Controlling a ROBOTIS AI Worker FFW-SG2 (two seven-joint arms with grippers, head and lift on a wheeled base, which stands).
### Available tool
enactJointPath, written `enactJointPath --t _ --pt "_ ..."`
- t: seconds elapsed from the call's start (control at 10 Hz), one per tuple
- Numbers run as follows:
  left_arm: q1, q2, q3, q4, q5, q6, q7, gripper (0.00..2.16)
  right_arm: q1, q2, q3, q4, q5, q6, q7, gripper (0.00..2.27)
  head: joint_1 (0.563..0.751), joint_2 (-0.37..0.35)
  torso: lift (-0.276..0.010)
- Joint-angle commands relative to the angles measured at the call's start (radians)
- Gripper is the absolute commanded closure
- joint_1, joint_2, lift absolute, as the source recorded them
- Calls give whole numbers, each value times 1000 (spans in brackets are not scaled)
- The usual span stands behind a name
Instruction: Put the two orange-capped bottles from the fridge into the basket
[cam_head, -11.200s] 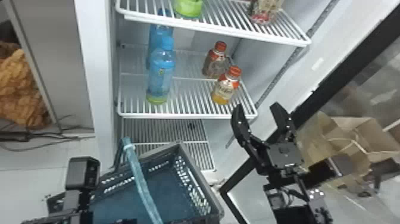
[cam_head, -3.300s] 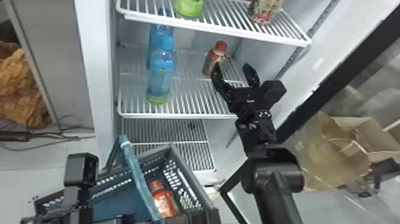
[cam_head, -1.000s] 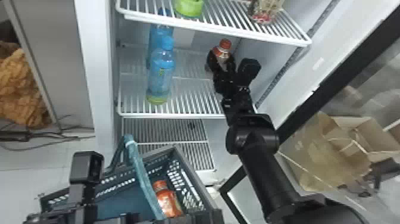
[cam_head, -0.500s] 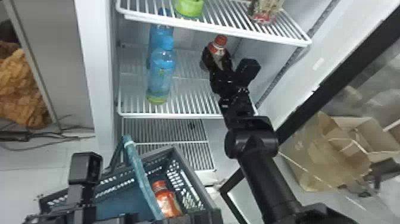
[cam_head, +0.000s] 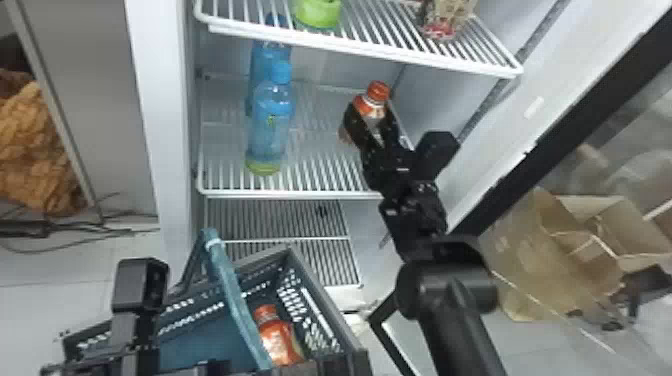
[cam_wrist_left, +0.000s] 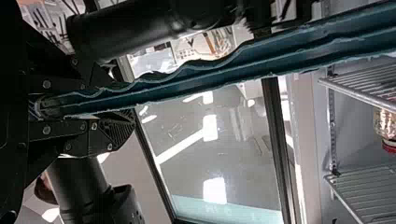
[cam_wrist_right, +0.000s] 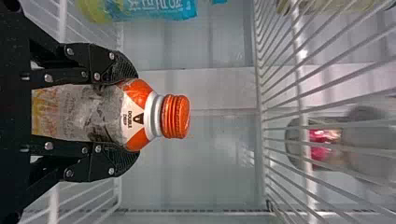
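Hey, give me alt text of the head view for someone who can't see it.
The robot's right pincer grips an orange-capped bottle at a wire fridge shelf, right of two blue bottles. Below, a second orange-capped bottle is in a dark basket with a teal handle.

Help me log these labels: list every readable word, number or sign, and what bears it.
"DOUBLE": gripped orange-capped bottle; the line beneath is too small.
Blue-labelled bottle: print cut off, unclear.
Other orange-capped bottle, in the basket: too blurred.
Glass pane: too faint.
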Motion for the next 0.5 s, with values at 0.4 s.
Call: enactJointPath --t 0.4 --pt "1 0 2 0 0 0 0 1168 295 -15 -38 -408 -67 144 31 814 695 -350 -235"
